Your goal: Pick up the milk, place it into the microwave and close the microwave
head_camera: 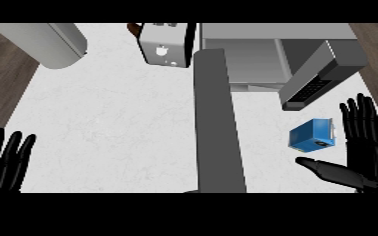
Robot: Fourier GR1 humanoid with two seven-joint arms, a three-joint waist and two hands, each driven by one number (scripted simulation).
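The milk [314,135] is a small blue carton standing on the white counter at the right, just in front of the microwave. The microwave [251,60] sits at the back right with its door [317,77] swung open toward me, the grey cavity showing inside. My right hand [359,142] is open beside the carton on its right, fingers straight and pointing away, thumb stretched out below the carton; it does not touch it. At the lower left edge my left hand [15,160] rests open, fingers up.
A silver toaster [164,45] stands at the back centre. A grey cylinder [52,42] stands at the back left. A tall dark grey panel [215,125] runs down the middle of the counter [111,130]. Dark wood floor shows past the left edge.
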